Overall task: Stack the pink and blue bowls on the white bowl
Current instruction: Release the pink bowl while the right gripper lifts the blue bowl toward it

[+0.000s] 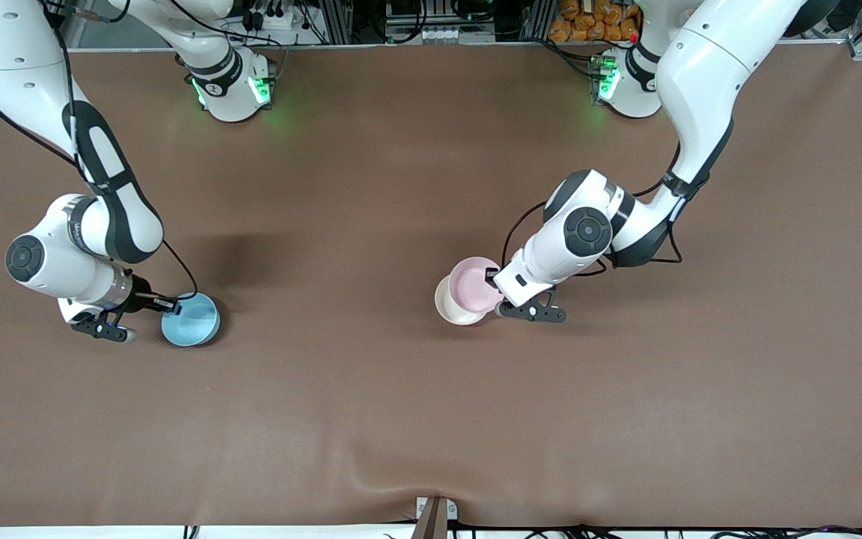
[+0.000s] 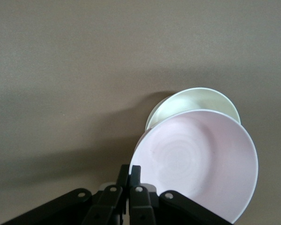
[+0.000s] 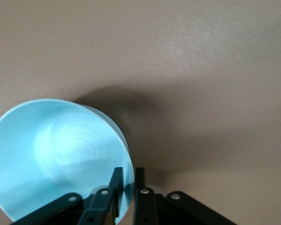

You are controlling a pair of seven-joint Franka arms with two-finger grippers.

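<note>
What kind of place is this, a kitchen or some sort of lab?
Most likely a robotics lab: two arms bolted to a brown table, cables and equipment racks along its edge, and only a pink bowl, white bowl and blue bowl as props.

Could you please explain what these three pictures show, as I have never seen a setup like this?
Two white robot arms stand at a brown table. The wide picture comes from a high camera facing them; the other two come from cameras on each arm's wrist. The left hand grips the rim of a pink bowl, holding it over a white bowl that sits on the table; the left wrist picture shows the pink bowl overlapping the white bowl, shifted to one side. The right hand, at its own end of the table, is closing on the rim of a blue bowl. The aim is to stack both coloured bowls on the white one.
</note>
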